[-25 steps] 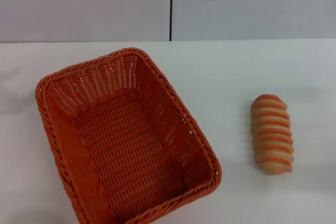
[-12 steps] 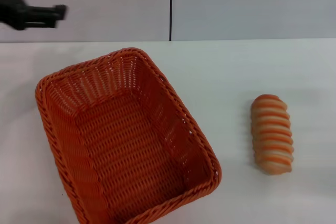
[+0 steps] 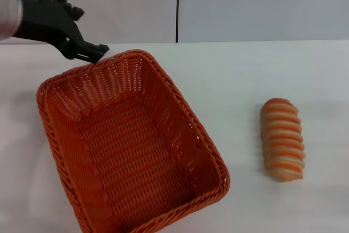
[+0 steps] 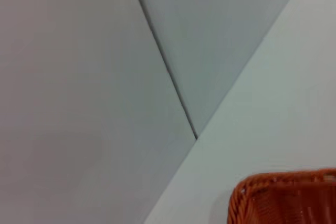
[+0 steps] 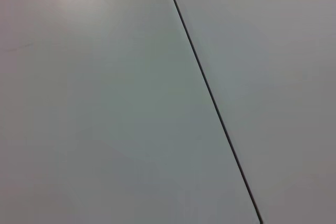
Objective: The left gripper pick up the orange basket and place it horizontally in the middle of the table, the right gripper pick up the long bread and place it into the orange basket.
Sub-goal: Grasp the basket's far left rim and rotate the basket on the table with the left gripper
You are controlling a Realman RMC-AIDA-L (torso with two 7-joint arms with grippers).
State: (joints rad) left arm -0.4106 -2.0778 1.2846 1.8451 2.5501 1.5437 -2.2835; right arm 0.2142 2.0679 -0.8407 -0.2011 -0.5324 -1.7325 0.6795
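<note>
Head view: the large orange woven basket sits angled at the near left of the white table, the striped oblong bread well apart to its right. Beyond the basket's far rim hovers the black left gripper; cannot tell its finger gap.

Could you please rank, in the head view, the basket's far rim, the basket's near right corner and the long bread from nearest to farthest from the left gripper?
From the left gripper, at the table's far left:
1. The orange basket's far rim, just beside the fingertips.
2. The basket's near right corner, toward the robot.
3. The long bread, out on the right, lying apart from the basket.
</note>
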